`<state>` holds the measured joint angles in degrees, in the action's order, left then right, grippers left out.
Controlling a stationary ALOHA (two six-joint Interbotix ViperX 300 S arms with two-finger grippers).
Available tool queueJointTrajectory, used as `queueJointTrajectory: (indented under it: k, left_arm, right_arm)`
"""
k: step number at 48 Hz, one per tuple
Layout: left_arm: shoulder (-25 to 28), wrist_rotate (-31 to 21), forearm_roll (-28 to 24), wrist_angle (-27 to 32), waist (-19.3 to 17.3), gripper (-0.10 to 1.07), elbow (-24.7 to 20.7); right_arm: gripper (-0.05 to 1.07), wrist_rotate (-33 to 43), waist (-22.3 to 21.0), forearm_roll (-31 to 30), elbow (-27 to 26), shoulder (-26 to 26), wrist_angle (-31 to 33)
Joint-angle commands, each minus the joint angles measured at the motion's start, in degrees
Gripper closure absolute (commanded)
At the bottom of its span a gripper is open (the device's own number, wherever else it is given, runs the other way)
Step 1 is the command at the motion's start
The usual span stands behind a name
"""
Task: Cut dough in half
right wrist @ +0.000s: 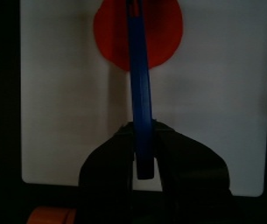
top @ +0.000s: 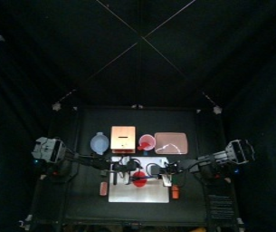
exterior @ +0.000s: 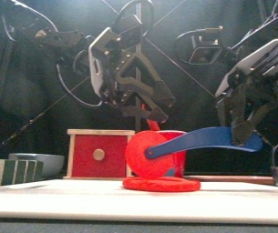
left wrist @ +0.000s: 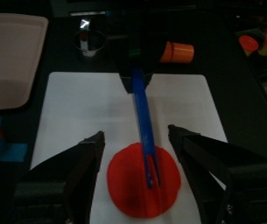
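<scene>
**Operator:** State the position of the dough relative to both end effectors.

**Technician:** The dough (left wrist: 144,177) lies flat on the white cutting board (left wrist: 77,105), near the board's middle. The right gripper (right wrist: 143,156) is clamped on the handle of a blue pizza cutter, whose red wheel is over the red disc. In the front view, the cutter's red wheel stands upright while all the dough lies flat; whether the dough is fully separated cannot be told.

**Operator:** And the left gripper?

**Technician:** The left gripper (left wrist: 142,162) has its jaws wide apart, one on each side of the dough, holding nothing. It is the nearer arm for steadying or parting the dough. The dough lies directly ahead of it, between the fingers.

**Operator:** Long axis?

**Technician:** The cutter's long axis runs from the right arm straight toward the left arm, along the gap between the left jaws. In my judgement, the coming move depends on this alignment: the left jaws would close across the blade line, so blade contact is the main hazard.

**Operator:** Surrounding items?

**Technician:** Beyond the board: a pale pink plate (top: 172,142), a small red cup (top: 147,140), a wooden block with a red face (exterior: 99,153), and an orange object (left wrist: 178,52). All stand well apart from the dough; none obstructs either arm.
</scene>
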<state>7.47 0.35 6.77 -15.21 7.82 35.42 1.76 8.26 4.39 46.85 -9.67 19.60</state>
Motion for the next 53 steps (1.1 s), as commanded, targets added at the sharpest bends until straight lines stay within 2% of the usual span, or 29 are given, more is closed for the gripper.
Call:
queueJointTrajectory:
  k: [1,12,21,43,53]
  left_arm:
    - [0.3,0.0,-0.1,-0.1,0.2,0.06,-2.5]
    - [2.2,0.0,-0.1,-0.1,0.4,0.07,-4.1]
    - [4.0,0.0,-0.1,-0.1,0.4,0.13,-4.2]
    - [5.3,0.0,-0.1,0.7,0.9,0.19,-5.3]
    - [6.1,0.1,-0.3,3.3,1.0,0.20,-6.6]
  right_arm:
    - [0.77,-0.2,-0.1,-0.1,-1.1,-0.8,-0.6]
    - [0.77,-0.2,-0.1,-0.2,-0.9,-0.8,-1.5]
    - [0.77,-0.2,-0.2,-0.9,-0.8,-0.8,-1.8]
    - [0.77,-0.1,-0.3,-0.6,-1.0,-0.7,-1.8]
    - [0.77,0.0,-0.4,0.3,-1.3,-0.6,-1.8]
